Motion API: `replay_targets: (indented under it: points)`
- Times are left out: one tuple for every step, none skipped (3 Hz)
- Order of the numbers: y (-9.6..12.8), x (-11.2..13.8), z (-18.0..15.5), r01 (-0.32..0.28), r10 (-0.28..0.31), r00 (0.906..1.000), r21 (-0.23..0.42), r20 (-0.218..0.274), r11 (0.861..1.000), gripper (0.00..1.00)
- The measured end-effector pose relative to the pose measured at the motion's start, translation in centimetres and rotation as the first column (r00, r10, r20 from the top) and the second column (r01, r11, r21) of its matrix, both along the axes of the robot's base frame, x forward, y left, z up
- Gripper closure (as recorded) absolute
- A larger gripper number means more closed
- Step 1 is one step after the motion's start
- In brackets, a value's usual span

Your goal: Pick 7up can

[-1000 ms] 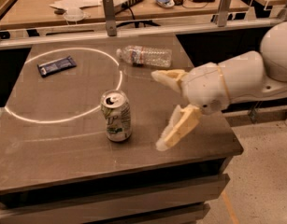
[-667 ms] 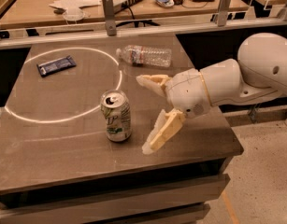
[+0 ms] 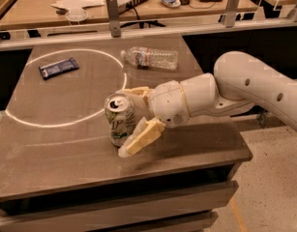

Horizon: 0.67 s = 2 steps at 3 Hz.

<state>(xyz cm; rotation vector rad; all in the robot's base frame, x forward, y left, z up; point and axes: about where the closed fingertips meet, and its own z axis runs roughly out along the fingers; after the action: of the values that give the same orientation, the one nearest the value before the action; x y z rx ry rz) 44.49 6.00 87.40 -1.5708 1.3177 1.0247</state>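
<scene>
At the front, the tabletop (image 3: 66,168) carries the 7up can (image 3: 120,120), which stands upright near its middle, just outside the near arc of a white circle (image 3: 51,125) marked on the surface. The gripper (image 3: 125,122) has come in from the right: a second ago it hung well off the can's right side, and now its jaws straddle the can. The near jaw lies low along the can's front right side, touching it or just beside it; I cannot tell which. The far jaw reaches behind the can near its rim. The jaws are spread wide, with the can between them and not yet clamped. The can has not shifted or tipped during the approach.

This looks like the end of the reach. What seems left is to close on the can's body and lift, and a slightly dented wall may give under the squeeze.

Farther back, a dark-blue snack bar wrapper (image 3: 58,67) lies flat on the left and a clear water bottle (image 3: 150,58) lies on its side, both well apart from the can.
</scene>
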Motion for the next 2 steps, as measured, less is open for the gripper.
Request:
replay_targets:
  points:
    - [1.6,0.4,-0.2,-0.03,0.03,0.9996,0.03,0.001,0.999,0.42]
    - [2.7,1.1,1.2,-0.04,0.037,0.9988,0.098,0.032,0.994,0.72]
